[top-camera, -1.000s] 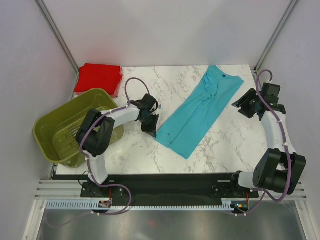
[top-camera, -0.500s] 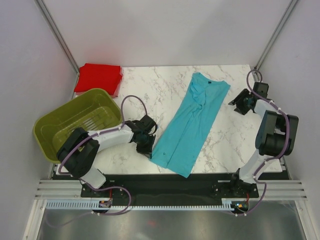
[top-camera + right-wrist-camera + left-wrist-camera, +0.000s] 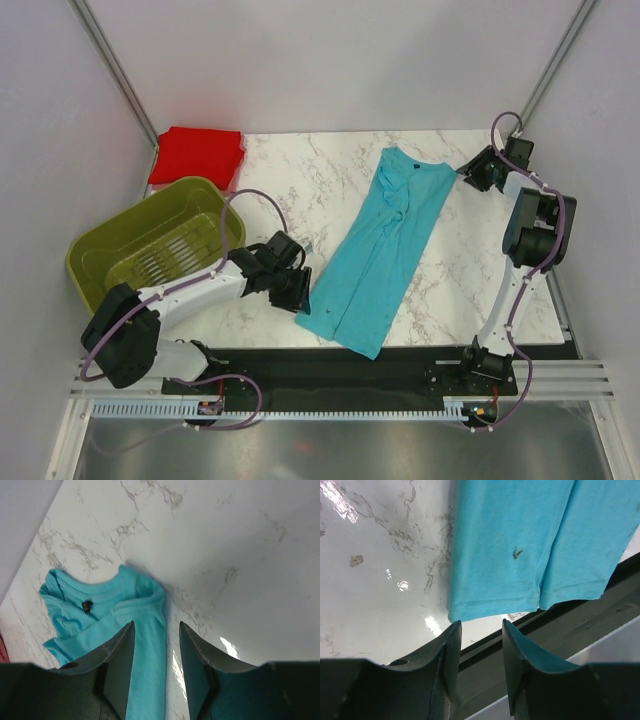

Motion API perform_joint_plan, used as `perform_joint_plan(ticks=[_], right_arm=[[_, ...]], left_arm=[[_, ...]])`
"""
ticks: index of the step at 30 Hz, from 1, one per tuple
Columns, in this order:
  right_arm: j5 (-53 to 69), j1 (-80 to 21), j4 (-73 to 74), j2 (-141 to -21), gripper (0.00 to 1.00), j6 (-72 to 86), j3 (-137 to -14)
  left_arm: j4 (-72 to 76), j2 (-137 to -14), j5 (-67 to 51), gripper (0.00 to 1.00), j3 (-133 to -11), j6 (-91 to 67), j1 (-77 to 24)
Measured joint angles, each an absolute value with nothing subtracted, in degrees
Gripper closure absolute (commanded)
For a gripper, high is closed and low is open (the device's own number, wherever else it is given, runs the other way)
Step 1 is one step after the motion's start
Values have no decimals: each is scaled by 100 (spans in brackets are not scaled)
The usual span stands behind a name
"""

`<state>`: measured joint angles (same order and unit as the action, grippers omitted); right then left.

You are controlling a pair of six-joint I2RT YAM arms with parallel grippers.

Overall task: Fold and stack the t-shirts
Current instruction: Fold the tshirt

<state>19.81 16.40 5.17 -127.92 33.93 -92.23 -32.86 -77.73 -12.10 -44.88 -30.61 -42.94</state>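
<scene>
The turquoise t-shirt (image 3: 378, 250) lies folded into a long strip, running diagonally from the far right of the marble table (image 3: 470, 270) to its near edge. In the left wrist view its hem (image 3: 495, 602) ends just ahead of my fingertips. My left gripper (image 3: 299, 293) (image 3: 479, 630) is open at the hem's left corner with nothing between its jaws. My right gripper (image 3: 468, 172) (image 3: 156, 630) is open low over the shirt's shoulder edge (image 3: 150, 605), beside the collar (image 3: 75, 592). The red t-shirt (image 3: 198, 155) is a flat folded bundle at the far left corner.
An olive-green slotted basket (image 3: 150, 255) stands at the left, overhanging the table edge. The black front rail (image 3: 560, 625) runs just past the shirt's hem. White walls and two slanted metal posts (image 3: 115, 70) close in the back.
My left gripper dragged the shirt's lower corner nearer, then opened and let go. The right arm swung to the far edge, onto the shirt's shoulder.
</scene>
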Motion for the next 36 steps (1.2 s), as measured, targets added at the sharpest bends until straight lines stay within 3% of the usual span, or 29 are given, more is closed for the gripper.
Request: perform_joint_plan(ticks=[10,13,14,17,28,33,34,36], right_arm=[[2327,1640,493,-13655,60,3492,-10160],[2327,1638,484,-13692,79,3496,-10182],[2327,1638,478,-13729,90,3511,-10200],[2386,1629,451,-13972,100,3603,-10484],[2248,1481,539,-15788,100,3903,-13395],[2049,1417,508,-16038,74,3942,-13804],[2014,1413,502,-16033,65,3938,-13799],[1959,1413,357,-15865,59,3938,-13546]], left_arm=[[-3367,-7478,-1085,57,-5347,-3061,-4248],[-3367,-7531,-1070,59,-5697,-3028,-4165],[-3356,-7585,-1068,59,-5795,-3002,-4134],[-3345,-7824,-1068,60,-6012,-2912,-4027],[-3400,-8781,-707,57,-6464,-2687,-3642],[-3282,-9231,-930,54,-6759,-2630,-3601],[-3238,-9286,-991,54,-6770,-2630,-3601],[-3173,-9391,-1212,52,-6775,-2633,-3601]])
